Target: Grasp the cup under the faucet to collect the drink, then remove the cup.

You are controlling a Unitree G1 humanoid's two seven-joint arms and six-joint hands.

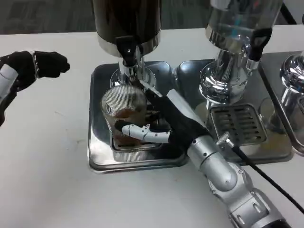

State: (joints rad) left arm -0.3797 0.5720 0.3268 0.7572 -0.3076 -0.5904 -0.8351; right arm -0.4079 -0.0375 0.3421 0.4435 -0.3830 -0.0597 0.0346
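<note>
A clear ribbed cup (122, 105) stands on the drip grate of the left dispenser's steel tray (100, 152), right under the black faucet (127, 51). A little brown drink shows at its bottom. My right hand (159, 124) is closing on the cup from the right, fingers reaching around its lower front. My left hand (33, 66) hovers at the far left over the white table, fingers curled in, holding nothing.
A dark drink dispenser (126, 21) rises behind the cup. A second, clear dispenser (240, 28) with its own tray and grate (237, 122) stands to the right. A third chrome base (292, 78) is at the right edge. A black cable (266, 178) runs along my right forearm.
</note>
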